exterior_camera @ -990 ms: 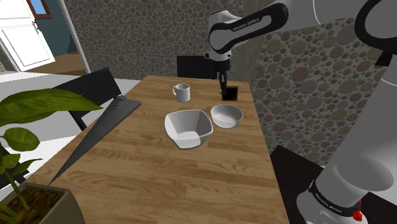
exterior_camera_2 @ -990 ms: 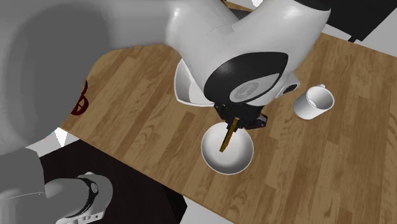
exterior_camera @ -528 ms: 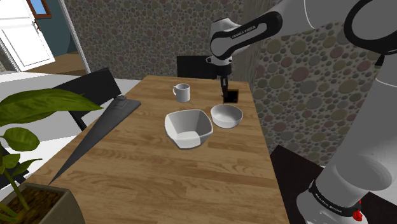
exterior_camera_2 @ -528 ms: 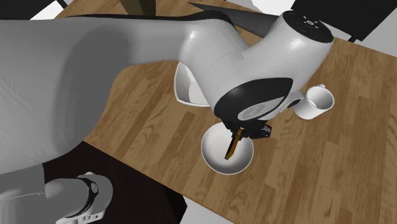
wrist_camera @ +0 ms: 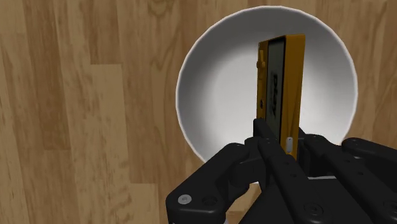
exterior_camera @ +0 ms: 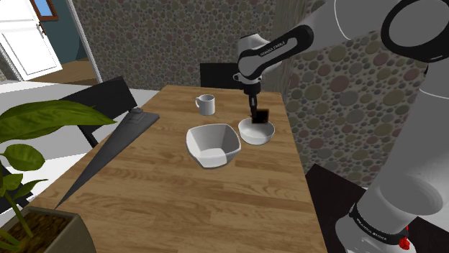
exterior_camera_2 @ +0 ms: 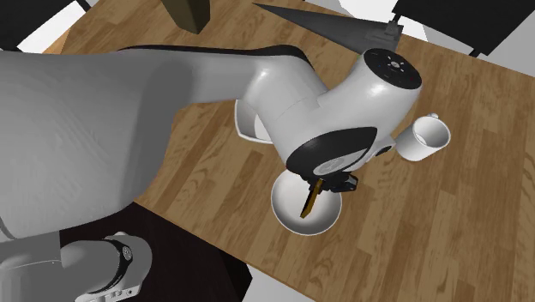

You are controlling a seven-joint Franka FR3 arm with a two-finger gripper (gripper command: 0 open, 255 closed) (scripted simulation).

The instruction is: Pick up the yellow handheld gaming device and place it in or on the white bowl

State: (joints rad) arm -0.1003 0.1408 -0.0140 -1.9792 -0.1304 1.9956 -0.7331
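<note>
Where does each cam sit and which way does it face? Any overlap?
Shoulder view: beside and behind the stand, looking down across the table toward the pebbled wall; stand and arm on its right.
Second exterior view: high above, looking almost straight down at the table; the arm covers its upper left.
Wrist view: on the hand, looking down along the fingers clasping the yellow handheld over the round white bowl.
Shared: all three show handheld and round bowl; both exterior views show the mug and square bowl.
</note>
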